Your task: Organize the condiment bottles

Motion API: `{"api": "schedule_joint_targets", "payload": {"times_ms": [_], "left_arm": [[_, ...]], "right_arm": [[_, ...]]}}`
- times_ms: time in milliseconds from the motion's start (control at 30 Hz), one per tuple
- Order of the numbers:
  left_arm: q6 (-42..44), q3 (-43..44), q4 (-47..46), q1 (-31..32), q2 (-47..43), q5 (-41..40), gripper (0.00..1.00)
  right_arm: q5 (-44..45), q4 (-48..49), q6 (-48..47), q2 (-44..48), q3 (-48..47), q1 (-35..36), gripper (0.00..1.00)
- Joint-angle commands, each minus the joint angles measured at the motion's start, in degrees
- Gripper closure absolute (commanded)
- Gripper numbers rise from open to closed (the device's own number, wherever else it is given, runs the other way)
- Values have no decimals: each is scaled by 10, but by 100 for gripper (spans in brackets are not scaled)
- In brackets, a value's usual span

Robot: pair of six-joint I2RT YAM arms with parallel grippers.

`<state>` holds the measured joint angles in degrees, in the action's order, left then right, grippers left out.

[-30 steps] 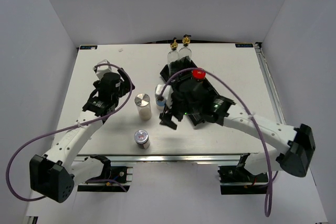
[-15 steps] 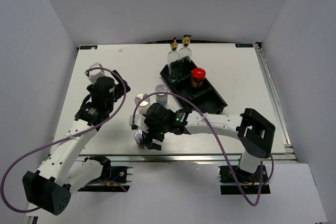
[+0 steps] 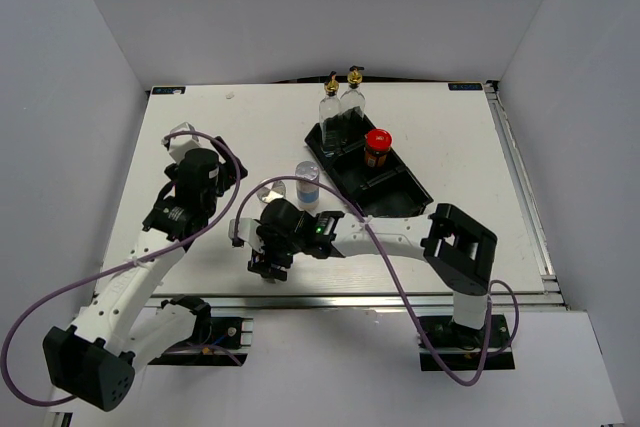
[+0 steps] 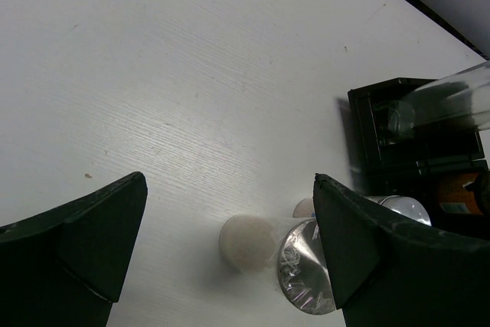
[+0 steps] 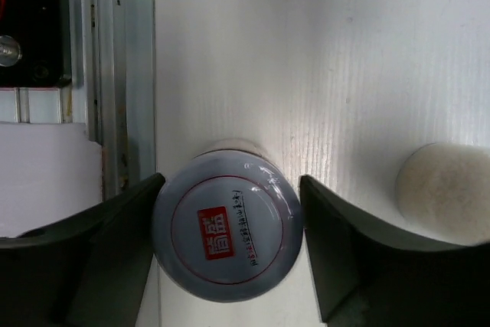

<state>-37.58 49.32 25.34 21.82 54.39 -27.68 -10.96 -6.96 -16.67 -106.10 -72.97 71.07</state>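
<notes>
Down by the near edge of the counter (image 3: 450, 127), left of its middle, the right pincer (image 5: 230, 178) straddles a silver-capped jar (image 5: 226, 233), with a finger close against each side. Whether they grip it cannot be told. The left pincer (image 4: 230, 181) hangs wide open and empty over the counter's left side. Toward the far edge, a black tray (image 3: 400, 192) carries two spouted bottles (image 3: 329, 112) in its far compartment and a red jar (image 3: 377, 147) in the next. A blue-labelled shaker (image 3: 307, 184) stands on the counter just beside it. The capped jar looks squat, rigid and light, probably metal under a slick lid, so it could dent if dropped and may twist in a loose hold. The round wall below the cap, taken square across its widest line, seems the safest purchase. A firm squeeze and a straight lift look wise, since the counter's edge lies right alongside.
</notes>
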Motion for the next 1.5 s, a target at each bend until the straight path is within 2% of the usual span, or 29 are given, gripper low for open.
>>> {"api": "schedule_joint_targets", "payload": {"times_ms": [0, 33, 100, 133, 233, 333, 467, 633, 833, 967, 1200, 1333, 1467], "left_arm": [[-3, -5, 2, 1, -17, -11, 2], [-3, -5, 1, 1, -17, -11, 2], [-3, -5, 3, 1, -17, -7, 2], [-3, -5, 2, 1, -19, -4, 2], [-3, -9, -4, 1, -22, -4, 2], [-3, -11, -11, 1, -21, -4, 2], [2, -17, -29, 1, -10, -1, 2], [12, -21, -52, 1, -1, 7, 2], [19, -17, -56, 1, 10, -5, 2], [23, -24, -69, 1, 17, 2, 2], [29, -25, -71, 1, 34, 8, 2], [33, -31, -77, 1, 34, 19, 2], [35, -34, -76, 1, 40, 27, 2]], "right_arm": [[-1, 7, -3, 1, -22, 4, 31], [-5, -3, -3, 8, -19, 4, 44], [-6, -1, 1, 22, -8, 4, 60], [-6, 5, 5, 31, 9, 4, 74], [8, 23, 22, 104, 51, 4, 92], [56, 29, 32, 176, 81, 1, 97], [105, 29, 50, 258, 124, -29, 98], [190, -3, 77, 328, 129, -123, 98], [186, 19, 95, 367, 131, -239, 98], [163, 27, 88, 335, 103, -297, 97], [126, 46, 70, 235, 47, -350, 96], [121, 52, 66, 172, 14, -363, 96], [156, 56, 70, 134, 2, -364, 94]]}}
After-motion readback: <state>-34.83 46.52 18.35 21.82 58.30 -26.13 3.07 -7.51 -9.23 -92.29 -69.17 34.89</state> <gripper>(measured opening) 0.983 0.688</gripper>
